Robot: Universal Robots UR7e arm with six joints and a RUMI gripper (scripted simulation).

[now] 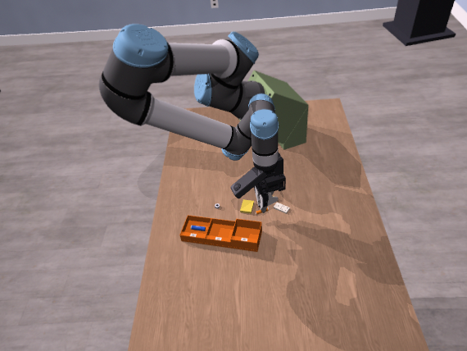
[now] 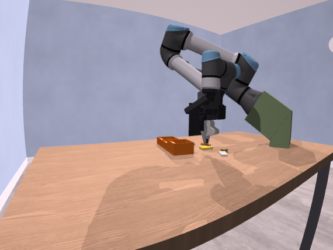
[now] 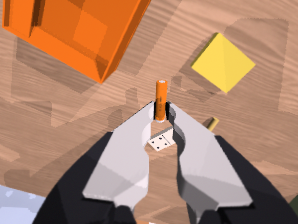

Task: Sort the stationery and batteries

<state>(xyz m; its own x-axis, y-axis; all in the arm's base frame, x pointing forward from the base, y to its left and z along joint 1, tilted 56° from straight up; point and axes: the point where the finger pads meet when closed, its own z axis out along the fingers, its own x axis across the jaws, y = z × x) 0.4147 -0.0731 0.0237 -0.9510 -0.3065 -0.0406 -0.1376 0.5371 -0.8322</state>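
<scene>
We see a wood-grained table (image 1: 213,295) (image 2: 87,181) standing in a room with blue-grey walls. Our gripper (image 1: 263,210) (image 2: 206,143) (image 3: 160,103) is clenched on an orange cylinder (image 1: 260,211) (image 2: 203,143) (image 3: 161,95), which looks like a battery, its fingers pinching it near one end. A yellow square pad (image 1: 247,206) (image 2: 206,148) (image 3: 223,63) lies near it, and a white domino (image 1: 282,207) (image 2: 223,153) (image 3: 161,141) rests on the table, on the other side of it from the pad. Our orange three-compartment bin row (image 1: 206,243) (image 2: 182,148) (image 3: 75,64) sits upright close by, with a blue cylinder (image 1: 198,228) in one end compartment; we cannot read the labels.
</scene>
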